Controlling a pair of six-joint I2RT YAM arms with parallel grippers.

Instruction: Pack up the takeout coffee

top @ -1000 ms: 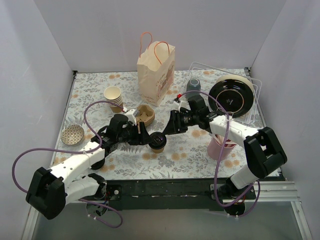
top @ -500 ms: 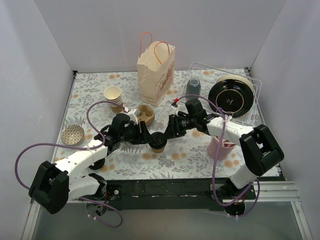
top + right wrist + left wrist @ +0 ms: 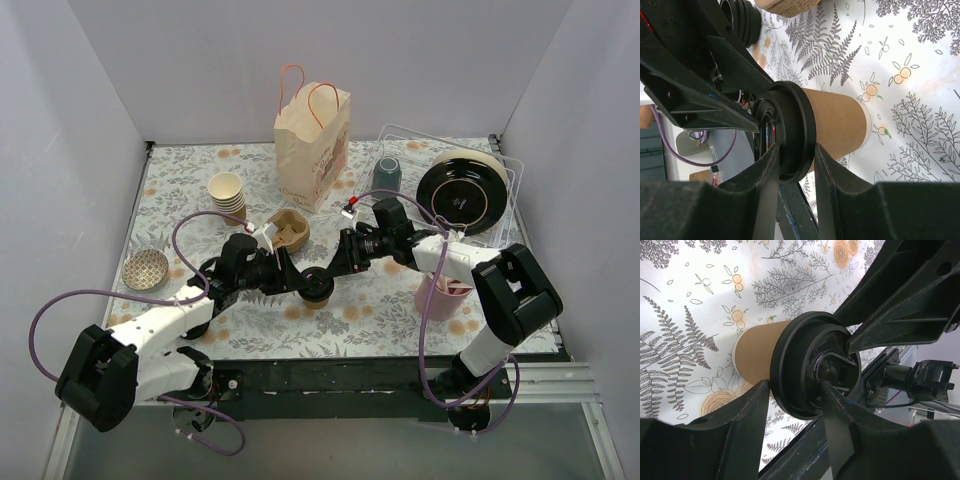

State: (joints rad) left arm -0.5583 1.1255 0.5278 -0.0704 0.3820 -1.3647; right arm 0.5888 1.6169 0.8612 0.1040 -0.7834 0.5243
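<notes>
Left gripper (image 3: 290,283) and right gripper (image 3: 338,265) have both narrowed onto the black lid (image 3: 815,372) of the takeout coffee (image 3: 318,291), upright on the table (image 3: 390,312) toward its near edge; whether either truly grips, I cannot tell; lifting toward the paper bag (image 3: 312,145) seems next.

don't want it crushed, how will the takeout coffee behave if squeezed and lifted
The takeout coffee has paper walls that probably dent under a hard squeeze; its black lid looks stiffer. Standing upright on a base narrower than the lid, it may tip if pushed high up. The lid hides its contents, so weight is a guess.
</notes>
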